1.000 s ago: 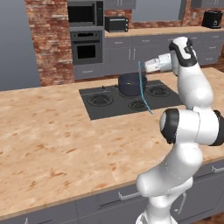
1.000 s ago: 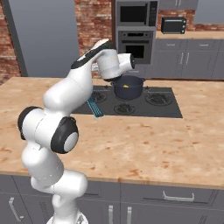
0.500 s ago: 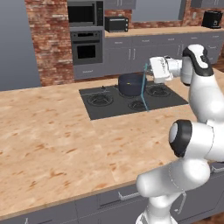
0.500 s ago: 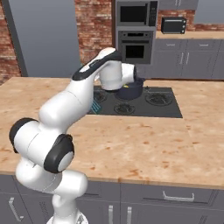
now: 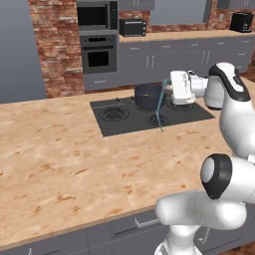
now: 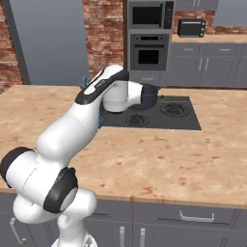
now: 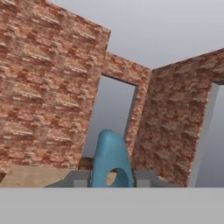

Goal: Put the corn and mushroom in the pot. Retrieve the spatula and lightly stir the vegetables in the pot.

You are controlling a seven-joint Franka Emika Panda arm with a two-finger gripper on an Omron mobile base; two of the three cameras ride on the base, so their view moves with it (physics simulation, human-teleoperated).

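In the left base view my gripper (image 5: 167, 92) is shut on the teal spatula (image 5: 160, 107), which hangs almost upright with its lower end over the cooktop's front edge. The dark blue-grey pot (image 5: 147, 96) stands on a back burner, just left of and behind the spatula. In the hand view the spatula's (image 7: 109, 159) rounded end with a hole rises between my gripper's (image 7: 112, 179) fingers. The pot (image 6: 151, 95) peeks out from behind my forearm in the right base view. The corn shows as a small yellow piece inside the pot in the left base view; the mushroom is hidden from all views.
The black cooktop (image 5: 122, 117) is set into a long wooden counter (image 5: 60, 159) that runs across the front. Behind it are a brick wall with a built-in oven (image 5: 98, 59) and grey cabinets carrying a toaster oven (image 5: 132, 27).
The upper arm has swung right and the hand has sunk a little. The spatula, still held, has tilted, its lower end swinging left.
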